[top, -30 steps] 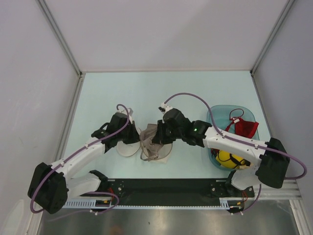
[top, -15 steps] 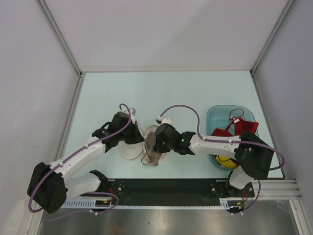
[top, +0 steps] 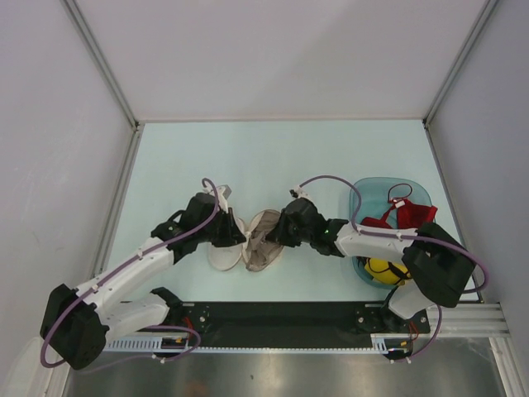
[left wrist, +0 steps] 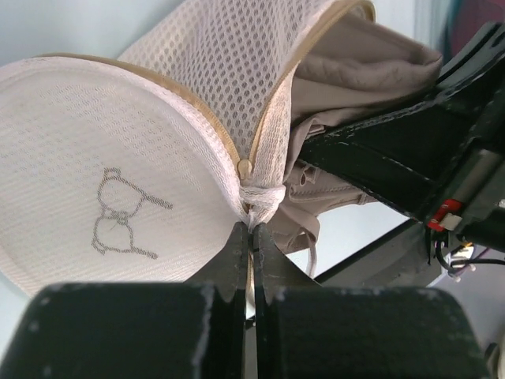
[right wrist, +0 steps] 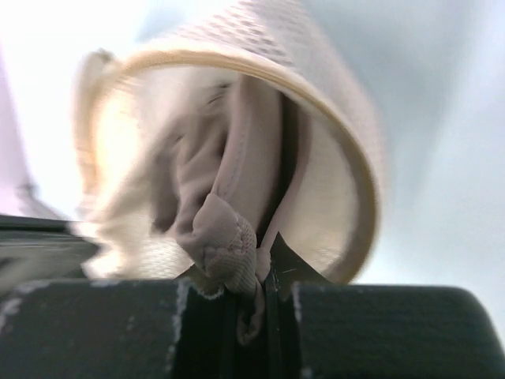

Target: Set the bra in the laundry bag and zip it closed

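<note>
Shifted toward 3 o'clock since half a second ago, with right gripper (right wrist: 264, 272) clenched on a fold of the bra (right wrist: 207, 197), taupe fabric tucked between the two mesh halves of the laundry bag (left wrist: 118, 158). Pinched tight at the bag's zip seam by left gripper (left wrist: 251, 230); no readable writing, only one small grey line-drawn logo (left wrist: 118, 225) on the 9 o'clock disc. Blurred in the right wrist view; at 3 o'clock, one teal basket (top: 357, 198) partly hidden behind the right arm (top: 388, 240), holding one red bra (top: 409, 217) and one yellow-and-black garment (top: 384, 269)

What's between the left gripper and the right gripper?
The open laundry bag, with the bra tucked between its two halves; the top view shows it, the left wrist view closer.
</note>
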Available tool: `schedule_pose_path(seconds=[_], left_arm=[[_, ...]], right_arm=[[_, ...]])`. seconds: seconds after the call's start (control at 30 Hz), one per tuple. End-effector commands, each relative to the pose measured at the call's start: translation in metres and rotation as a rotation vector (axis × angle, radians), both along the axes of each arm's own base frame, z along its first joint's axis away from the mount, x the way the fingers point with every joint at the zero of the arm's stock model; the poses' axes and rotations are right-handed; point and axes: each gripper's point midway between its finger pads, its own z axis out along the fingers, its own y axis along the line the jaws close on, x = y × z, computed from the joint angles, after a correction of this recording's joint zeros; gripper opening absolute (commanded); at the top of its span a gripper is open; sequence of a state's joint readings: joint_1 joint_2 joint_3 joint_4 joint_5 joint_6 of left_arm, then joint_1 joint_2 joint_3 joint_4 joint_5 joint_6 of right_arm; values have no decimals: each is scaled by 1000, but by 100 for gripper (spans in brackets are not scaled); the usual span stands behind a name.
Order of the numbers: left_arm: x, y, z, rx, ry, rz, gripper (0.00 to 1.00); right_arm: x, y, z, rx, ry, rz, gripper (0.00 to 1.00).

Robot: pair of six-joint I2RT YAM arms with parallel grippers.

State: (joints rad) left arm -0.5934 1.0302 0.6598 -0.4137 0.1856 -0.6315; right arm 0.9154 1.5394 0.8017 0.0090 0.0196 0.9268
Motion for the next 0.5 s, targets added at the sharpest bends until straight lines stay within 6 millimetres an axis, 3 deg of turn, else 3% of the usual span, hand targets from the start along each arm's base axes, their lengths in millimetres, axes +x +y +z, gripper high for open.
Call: schedule_pose_path(seconds=[0.0, 0.1, 0.2, 0.23, 0.33, 0.4, 0.47], left_arm=[[-10, -11, 11, -56, -2, -33, 0], [-12, -18, 19, -75, -10, -43, 0], [-15, -24, 24, -87, -21, -49, 0], [-15, -24, 24, -85, -25, -48, 0], [-16, -21, 15, -67, -12, -40, 0], [-17, -21, 12, -74, -4, -37, 0], [-16, -20, 11, -69, -2, -27, 0]], right_arm=[[2, 32, 53, 283, -18, -38, 0], [2, 41, 55, 329, 10, -74, 0], [3, 52, 41, 351, 38, -89, 0], [6, 56, 28, 328, 48, -91, 0], [8, 65, 15, 302, 19, -40, 0], [8, 65, -4, 247, 29, -2, 0], [8, 65, -10, 205, 27, 19, 0]])
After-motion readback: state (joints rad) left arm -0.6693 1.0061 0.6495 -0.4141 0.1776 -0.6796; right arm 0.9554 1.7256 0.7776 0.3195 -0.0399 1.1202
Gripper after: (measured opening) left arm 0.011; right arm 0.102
